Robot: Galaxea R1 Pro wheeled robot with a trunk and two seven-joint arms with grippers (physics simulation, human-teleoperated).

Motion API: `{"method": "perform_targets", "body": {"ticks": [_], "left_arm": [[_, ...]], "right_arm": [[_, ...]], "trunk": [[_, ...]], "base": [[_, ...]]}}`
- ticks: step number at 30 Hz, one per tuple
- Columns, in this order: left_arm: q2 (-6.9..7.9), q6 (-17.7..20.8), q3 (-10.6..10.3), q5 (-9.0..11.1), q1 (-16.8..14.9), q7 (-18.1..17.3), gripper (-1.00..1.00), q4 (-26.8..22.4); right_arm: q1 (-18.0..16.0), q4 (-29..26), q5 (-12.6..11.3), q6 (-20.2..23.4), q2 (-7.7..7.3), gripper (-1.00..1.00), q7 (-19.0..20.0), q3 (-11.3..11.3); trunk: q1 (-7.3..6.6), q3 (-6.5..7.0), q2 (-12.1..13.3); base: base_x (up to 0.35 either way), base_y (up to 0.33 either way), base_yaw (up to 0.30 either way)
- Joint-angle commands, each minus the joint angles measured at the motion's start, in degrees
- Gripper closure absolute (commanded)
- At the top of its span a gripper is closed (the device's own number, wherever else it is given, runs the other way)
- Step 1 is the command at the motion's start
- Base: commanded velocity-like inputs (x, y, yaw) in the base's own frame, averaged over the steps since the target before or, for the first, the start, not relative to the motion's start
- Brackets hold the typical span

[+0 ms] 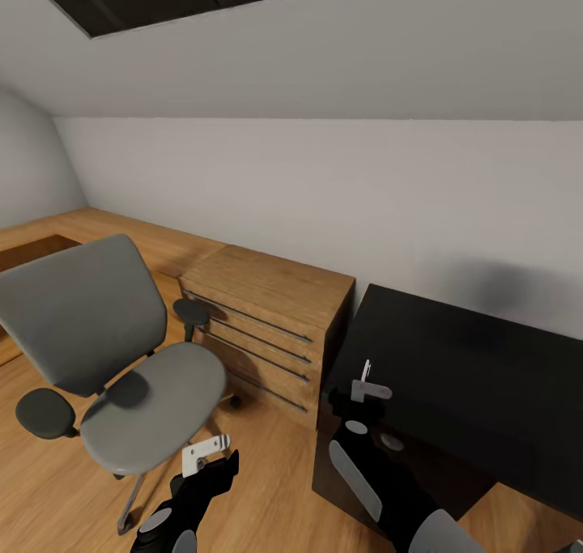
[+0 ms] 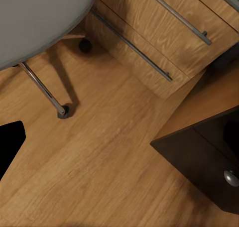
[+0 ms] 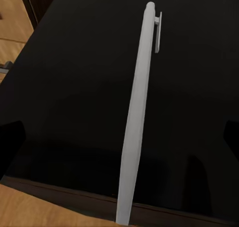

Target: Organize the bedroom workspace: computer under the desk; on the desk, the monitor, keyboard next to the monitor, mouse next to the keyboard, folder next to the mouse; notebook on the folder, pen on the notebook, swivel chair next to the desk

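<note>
Open over pen (image 3: 137,117), right end effector (image 1: 368,387), above black desk (image 1: 478,367)

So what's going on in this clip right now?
The robot stands between a swivel chair and a black-topped piece of furniture. Its right gripper is open over a thin white pen at that black top, the pen in view between the fingers. The left gripper hangs near the chair's seat front with nothing visible in it; whether it is open is unclear. The grey seat is bare. Wooden drawers stand against the wall between chair and black top.
</note>
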Motion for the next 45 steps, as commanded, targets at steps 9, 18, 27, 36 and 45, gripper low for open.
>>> {"method": "perform_targets", "body": {"ticks": [9, 18, 27, 36, 45], "left_arm": [[0.12, 0.11, -0.06, 0.60, -0.01, 0.51, -1.00, 0.02], [0.21, 0.11, -0.06, 0.60, -0.01, 0.51, -1.00, 0.07], [0.22, 0.11, -0.06, 0.60, -0.01, 0.51, -1.00, 0.16], [0.22, 0.11, -0.06, 0.60, -0.01, 0.51, -1.00, 0.19], [0.22, 0.11, -0.06, 0.60, -0.01, 0.51, -1.00, 0.25]], "right_arm": [[-0.05, -0.08, -0.23, 0.41, -0.02, -1.00, -0.50, -2.16], [-0.05, -0.27, -0.25, 0.38, 0.07, -1.00, -0.57, -3.84], [-0.05, -0.31, -0.28, 0.41, 0.08, -1.00, -0.57, -3.82], [-0.05, -0.39, -0.20, 0.37, 0.15, -1.00, -0.67, -3.63], [-0.05, -0.28, -0.06, 0.75, 0.21, -1.00, -0.72, -3.55]], "trunk": [[0.00, -0.05, -0.03], [0.00, -0.05, -0.03], [0.00, -0.05, -0.03], [0.00, -0.05, -0.03], [0.00, -0.05, -0.03]], "base": [[0.000, 0.000, 0.000], [0.000, 0.000, 0.000], [0.000, 0.000, 0.000], [0.000, 0.000, 0.000], [0.000, 0.000, 0.000]]}}
